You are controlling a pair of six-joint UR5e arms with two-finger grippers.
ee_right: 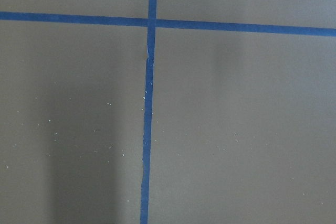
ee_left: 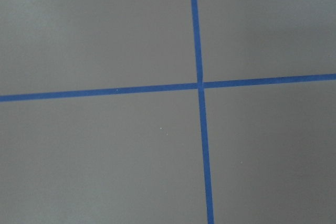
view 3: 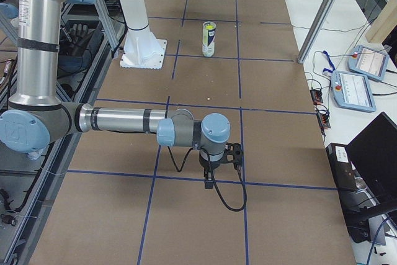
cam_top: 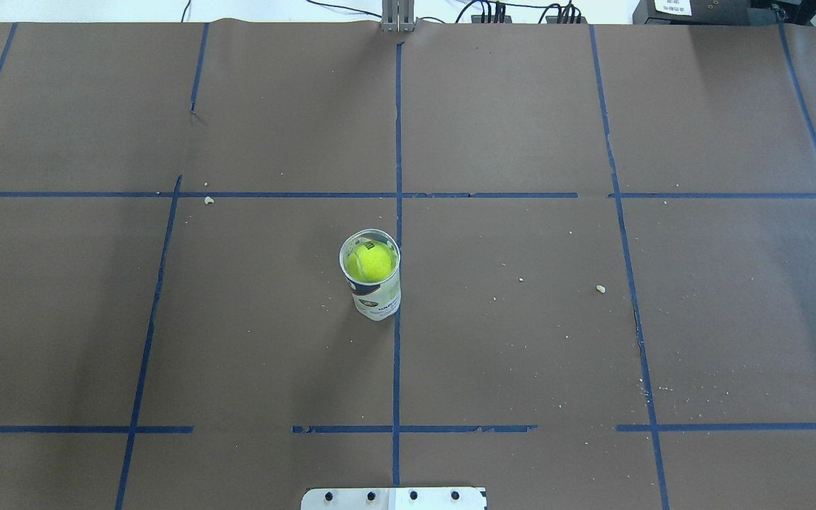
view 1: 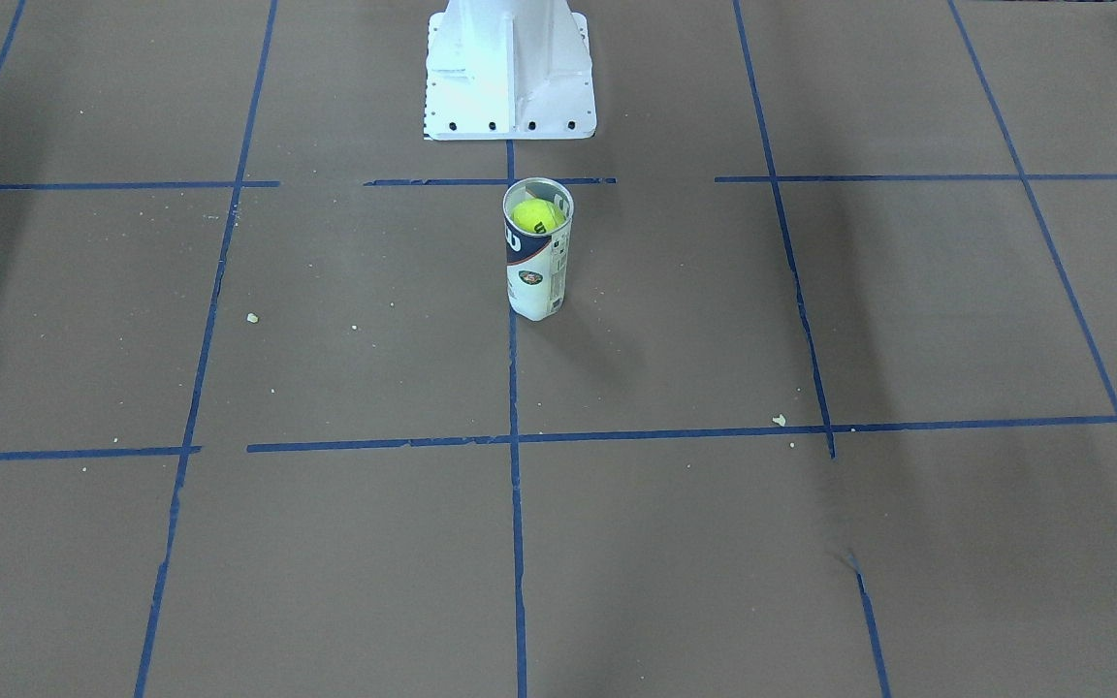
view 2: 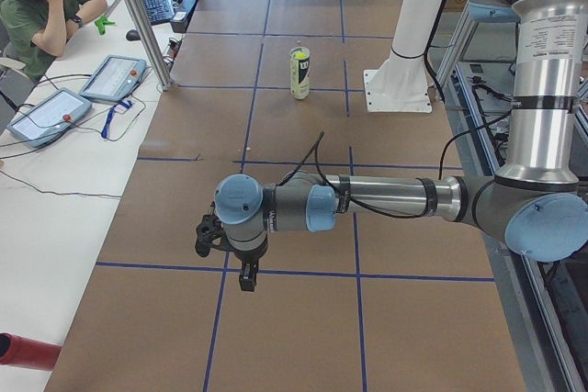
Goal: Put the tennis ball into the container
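Yellow-green tennis ball [cam_top: 371, 262] sits inside container [cam_top: 378, 297], just below rim. Container upright, mid-table [cam_top: 521, 340]. We judge task done. Left gripper [view 2: 244, 273] and right gripper [view 3: 209, 177] hang well apart from it, likely parked clear. Jaws: we cannot tell.
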